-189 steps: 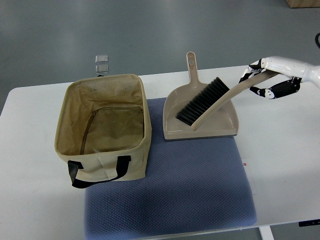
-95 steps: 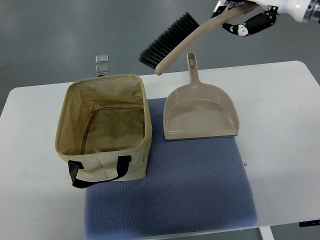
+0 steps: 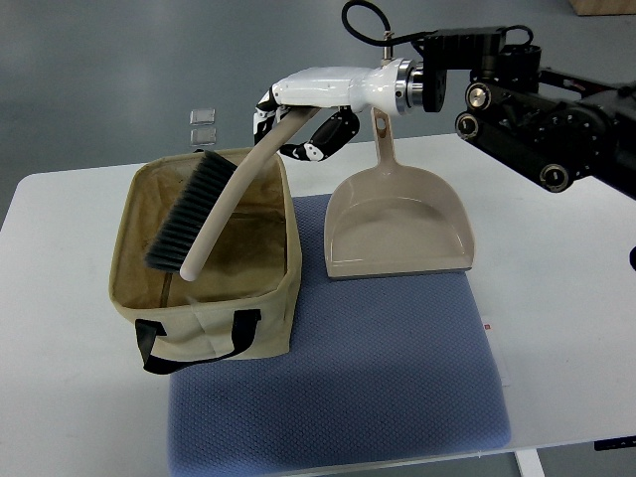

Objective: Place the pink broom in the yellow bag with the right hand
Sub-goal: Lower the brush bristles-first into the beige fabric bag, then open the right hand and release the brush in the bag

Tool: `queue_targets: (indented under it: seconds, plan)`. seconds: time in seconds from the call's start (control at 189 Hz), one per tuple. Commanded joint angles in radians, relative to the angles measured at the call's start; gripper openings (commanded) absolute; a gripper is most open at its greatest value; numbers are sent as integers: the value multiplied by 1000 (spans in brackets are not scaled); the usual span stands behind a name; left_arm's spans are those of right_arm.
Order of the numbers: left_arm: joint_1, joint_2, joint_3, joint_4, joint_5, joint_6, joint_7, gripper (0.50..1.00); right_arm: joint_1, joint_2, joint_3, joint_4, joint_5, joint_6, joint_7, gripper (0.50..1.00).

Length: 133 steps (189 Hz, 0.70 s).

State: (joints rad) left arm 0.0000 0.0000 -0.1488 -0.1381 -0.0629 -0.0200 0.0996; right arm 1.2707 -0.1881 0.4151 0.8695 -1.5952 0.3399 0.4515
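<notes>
I have the right hand (image 3: 298, 114) wrapped around the handle end of the broom (image 3: 204, 214), fingers curled tight on it just past the bag's far right corner. The bag (image 3: 204, 260) is my reference for everything here. The broom slants down from that corner over the open mouth, its dark bristle head above the left half of the opening, its tip toward the near wall. I can't tell whether the head is touching the liner or hanging above it. The handle crosses the far rim near the right corner. The mouth is wide, with open room all round the bristles; the near rim, with its black strap handle, is clear of the broom.

Just right of the bag, the dustpan (image 3: 399, 219) lies flat on the blue mat (image 3: 348, 388), its handle pointing away from me and passing under my forearm. The bag stands partly on the mat's left edge, partly on the white table (image 3: 566, 328).
</notes>
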Motion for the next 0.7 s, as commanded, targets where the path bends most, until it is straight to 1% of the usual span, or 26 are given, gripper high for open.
queue_targets:
  seconds: [0.0,0.063,0.169,0.227,0.306,0.327,0.333,0.338,0.343,0.364,0.385,0.391,0.406,0.433,0.465,0.57,0.602,0.618,0.649,0.697]
  plan:
    - [2,0,0,0,0,0,0,1000,-2,84,-1,-90,-35,-10,0,525]
    - [0,0,0,0,0,0,0,1000,-2,116,-1,-127,-46,-19,0,525]
    - [0,0,0,0,0,0,0,1000,-2,165,-18,-188,-69,-58,-2,525]
    - [0,0,0,0,0,0,0,1000,-2,171,-39,-201,-71,-84,-2,525]
    - [0,0,0,0,0,0,0,1000,-1,173,-64,-202,-71,-113,-2,537]
    - [0,0,0,0,0,0,0,1000,-1,173,-65,-202,-71,-119,-2,547]
    - [0,0,0,0,0,0,0,1000,-1,173,-65,-202,-71,-122,-2,558]
    - [0,0,0,0,0,0,0,1000,-1,173,-65,-202,-71,-122,-2,558]
    - [0,0,0,0,0,0,0,1000,-1,174,-65,-202,-71,-124,-2,572]
    - [0,0,0,0,0,0,0,1000,-1,173,-67,-202,-71,-127,0,592]
    - [0,0,0,0,0,0,0,1000,-1,174,-67,-202,-69,-128,-2,601]
    - [0,0,0,0,0,0,0,1000,-2,174,-67,-202,-69,-128,0,611]
    - [0,0,0,0,0,0,0,1000,-2,174,-67,-202,-69,-128,0,619]
    - [0,0,0,0,0,0,0,1000,-4,174,-65,-202,-69,-130,0,656]
    - [0,0,0,0,0,0,0,1000,-4,174,-65,-202,-69,-130,0,676]
    - [0,0,0,0,0,0,0,1000,-5,174,-64,-202,-68,-131,0,688]
    - [0,0,0,0,0,0,0,1000,-7,174,-62,-201,-66,-131,1,705]
    - [0,0,0,0,0,0,0,1000,-7,171,-62,-199,-65,-133,1,725]
    - [0,0,0,0,0,0,0,1000,-7,170,-62,-199,-63,-133,1,746]
    - [0,0,0,0,0,0,0,1000,-7,168,-61,-198,-60,-134,1,754]
